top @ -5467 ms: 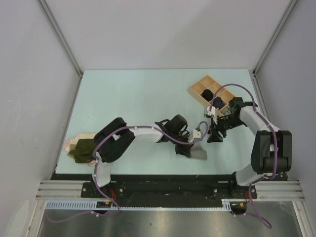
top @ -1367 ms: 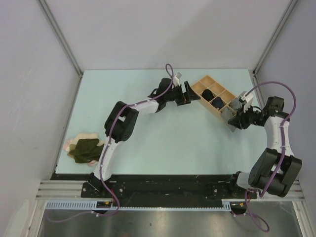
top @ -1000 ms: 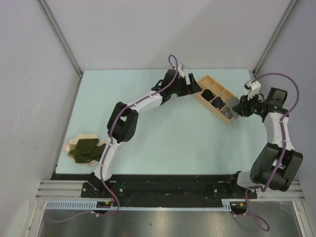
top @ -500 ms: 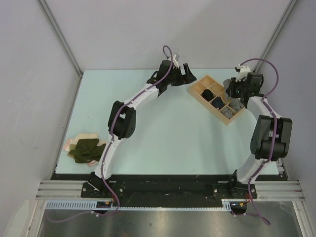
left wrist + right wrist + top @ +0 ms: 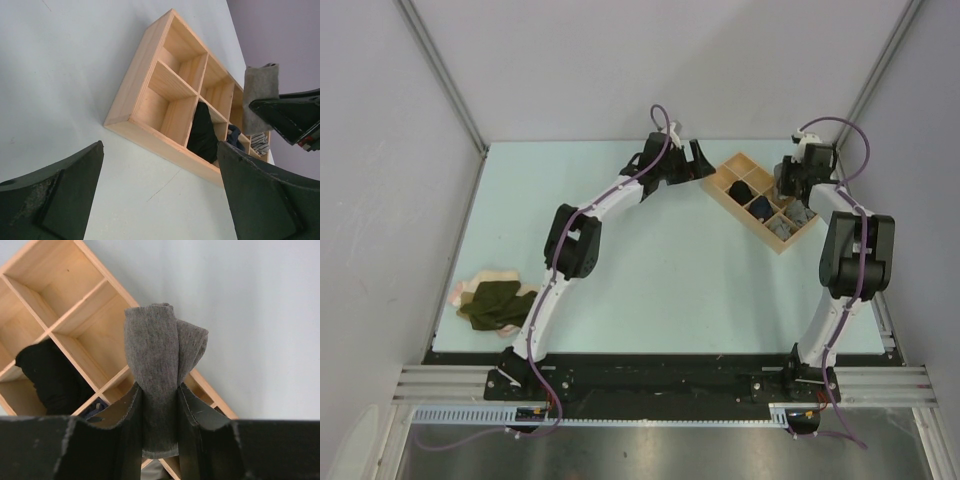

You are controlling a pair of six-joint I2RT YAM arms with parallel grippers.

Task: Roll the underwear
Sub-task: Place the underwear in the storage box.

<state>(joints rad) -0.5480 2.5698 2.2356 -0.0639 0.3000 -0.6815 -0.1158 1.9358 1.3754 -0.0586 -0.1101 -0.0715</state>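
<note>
My right gripper (image 5: 160,412) is shut on a rolled grey underwear (image 5: 159,365), which stands upright between its fingers above the wooden tray (image 5: 125,297). From the left wrist view, that grey roll (image 5: 260,86) hangs over the tray's far end. A black roll (image 5: 52,377) and a navy one (image 5: 233,137) sit in compartments. My left gripper (image 5: 160,195) is open and holds nothing, low over the table beside the tray's left end (image 5: 718,186). Olive (image 5: 498,303) and pink (image 5: 460,291) underwear lie piled at the near left.
The tray (image 5: 131,107) lies at an angle at the table's back right, with several bare compartments. A striped grey cloth (image 5: 260,143) shows at its far end. Grey walls close in the table on three sides.
My right gripper has carried the grey roll from the tray's right side round to above its far end. The left gripper has opened and moved from the middle of the table to the tray's left end.
</note>
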